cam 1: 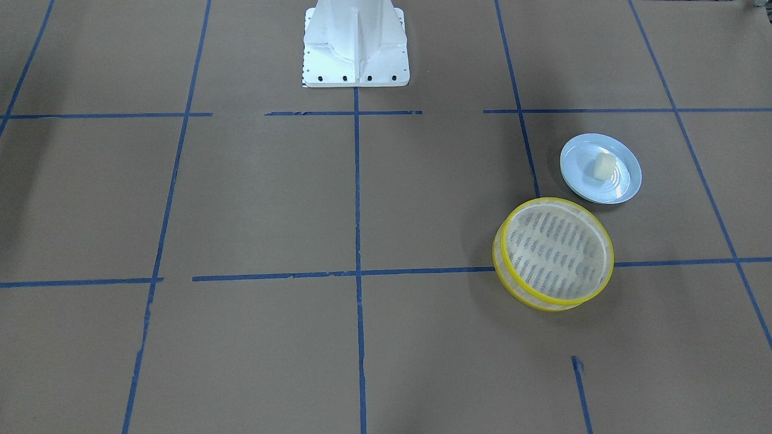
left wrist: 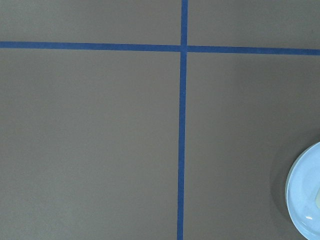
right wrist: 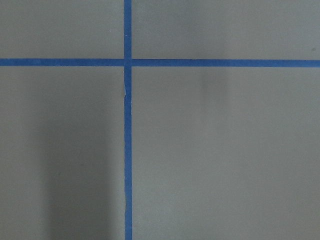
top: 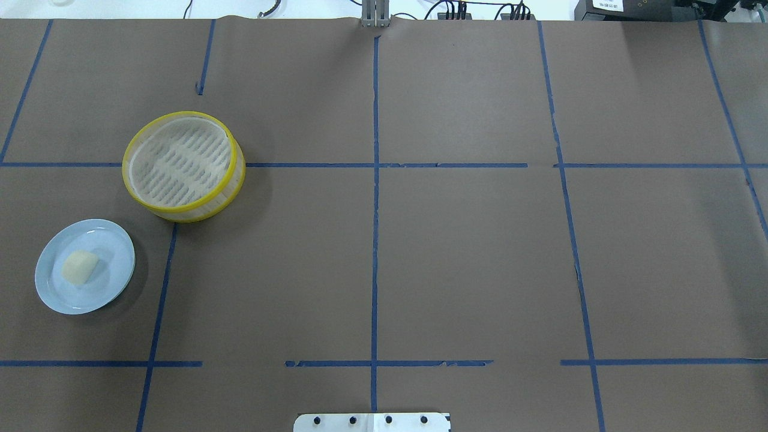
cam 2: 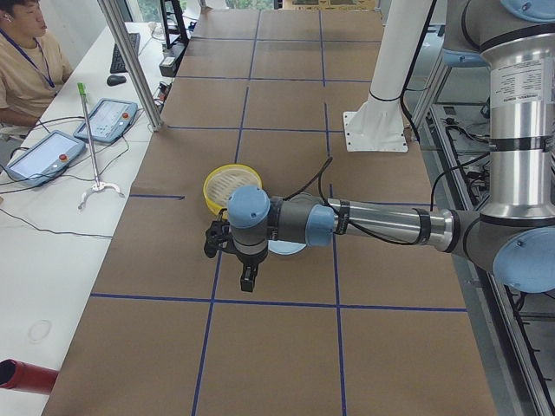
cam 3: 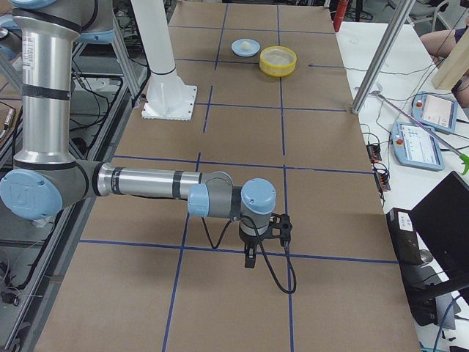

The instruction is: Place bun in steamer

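Observation:
The bun [cam 1: 604, 165] is a small cream lump lying on a pale blue plate [cam 1: 624, 184]. The steamer [cam 1: 555, 250] stands empty just beside the plate. In the overhead view the bun [top: 80, 266] and plate [top: 114, 249] are at the left, with the steamer [top: 180, 162] farther out. My left gripper [cam 2: 247, 282] shows only in the exterior left view, hanging above the table near the plate; I cannot tell if it is open. My right gripper [cam 3: 250, 258] shows only in the exterior right view, far from the objects; I cannot tell its state.
A white post [cam 1: 356, 45] stands at the table's middle edge. The brown table is marked with blue tape lines [top: 375, 210]. The left wrist view shows the plate's edge [left wrist: 305, 195] at lower right. Operators' tablets [cam 2: 48, 152] lie beyond the table's far edge.

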Motion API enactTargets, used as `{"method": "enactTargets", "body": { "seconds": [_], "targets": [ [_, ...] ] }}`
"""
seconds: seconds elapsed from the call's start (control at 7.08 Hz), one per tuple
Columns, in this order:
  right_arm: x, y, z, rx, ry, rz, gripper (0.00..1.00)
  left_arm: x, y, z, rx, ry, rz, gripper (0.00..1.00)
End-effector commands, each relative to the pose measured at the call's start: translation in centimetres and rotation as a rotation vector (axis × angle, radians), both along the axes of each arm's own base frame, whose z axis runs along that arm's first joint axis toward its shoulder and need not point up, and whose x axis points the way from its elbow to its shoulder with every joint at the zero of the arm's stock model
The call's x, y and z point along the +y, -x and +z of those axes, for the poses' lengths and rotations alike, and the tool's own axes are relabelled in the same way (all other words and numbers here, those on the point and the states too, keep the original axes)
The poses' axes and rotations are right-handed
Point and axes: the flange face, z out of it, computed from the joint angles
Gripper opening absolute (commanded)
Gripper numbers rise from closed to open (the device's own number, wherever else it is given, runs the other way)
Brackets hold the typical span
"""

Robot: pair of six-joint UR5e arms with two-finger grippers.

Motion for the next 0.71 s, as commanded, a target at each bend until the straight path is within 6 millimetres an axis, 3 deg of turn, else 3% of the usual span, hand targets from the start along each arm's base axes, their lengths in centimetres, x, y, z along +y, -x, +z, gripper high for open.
{"method": "enactTargets", "body": {
  "seconds": [0.0, 0.14, 0.28, 0.56],
  "targets": [
    [0.0, 0.0, 0.0, 0.0, 0.0, 0.0, 1.0, -0.7, -7.6, -2.9, 0.084, 0.014, -0.041, 1.0],
    [0.0, 0.0, 0.0, 0.0, 0.0, 0.0, 1.0, -0.4, -13.5, -4.1, 0.039, 0.04, -0.077, 1.0],
    [0.0, 0.0, 0.0, 0.0, 0.0, 0.0, 1.0, 0.2, -17.5, -4.5, 0.001, -0.012, -0.057, 1.0],
    [0.0, 0.0, 0.0, 0.0, 0.0, 0.0, 1.0, 2.3, -23.0, -4.0, 0.0, 0.024, 0.036, 1.0]
  ]
}}
